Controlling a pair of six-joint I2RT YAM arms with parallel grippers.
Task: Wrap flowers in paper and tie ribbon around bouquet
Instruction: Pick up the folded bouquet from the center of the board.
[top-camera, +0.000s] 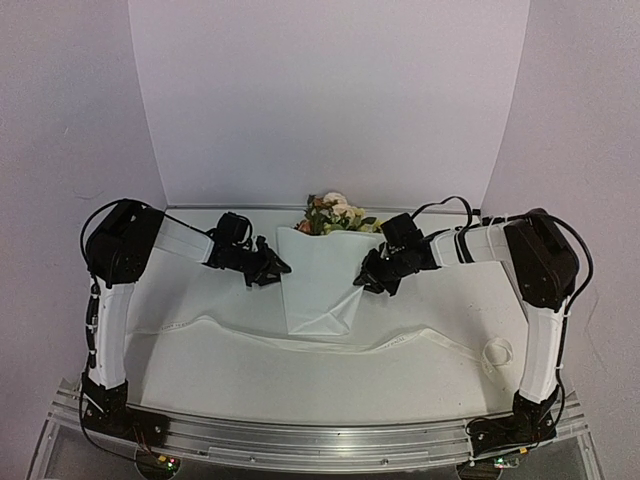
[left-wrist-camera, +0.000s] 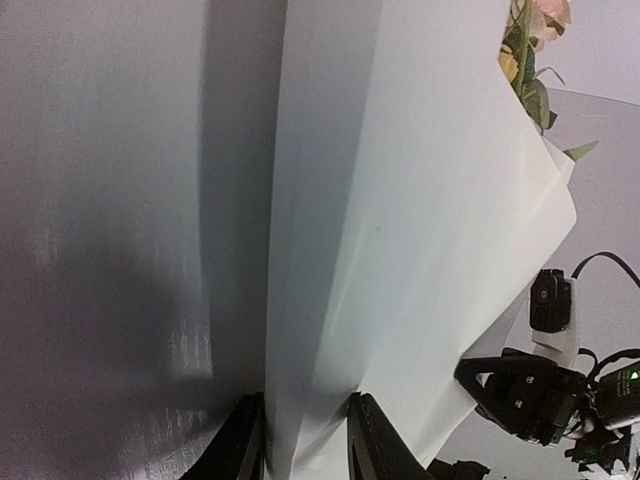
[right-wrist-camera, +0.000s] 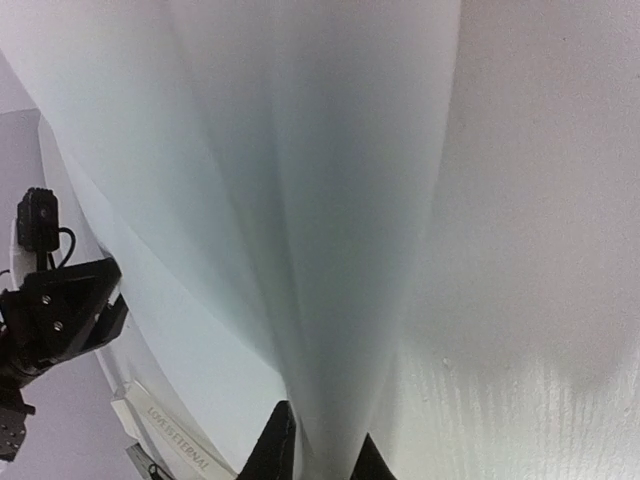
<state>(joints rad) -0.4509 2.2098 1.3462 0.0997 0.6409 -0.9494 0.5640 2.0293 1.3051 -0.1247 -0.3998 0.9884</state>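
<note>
The matte white table takes up most of the scene, and the wrist views show a faint grain on its surface. At its middle lies the bouquet: the paper, a thin, smooth white sheet, is folded into a cone that narrows toward the near side and has soft lengthwise creases. It hides the stems completely. Only the heads of the flowers show at the wide far mouth, as a small, blurred cluster of cream-pink, orange and yellow blooms with green leaves. The ribbon, a narrow cream band, runs left to right across the near table past the cone's tip. Whether it passes under the paper there is hard to make out. The right wrist view shows a short stretch with dark lettering, cut off at the lower edge. The black left gripper is at the cone's left edge, and its fingers, cropped by the frame, are still closing on a fold of the paper. The right gripper is at the cone's right edge, and its fingers pinch a paper fold.
</note>
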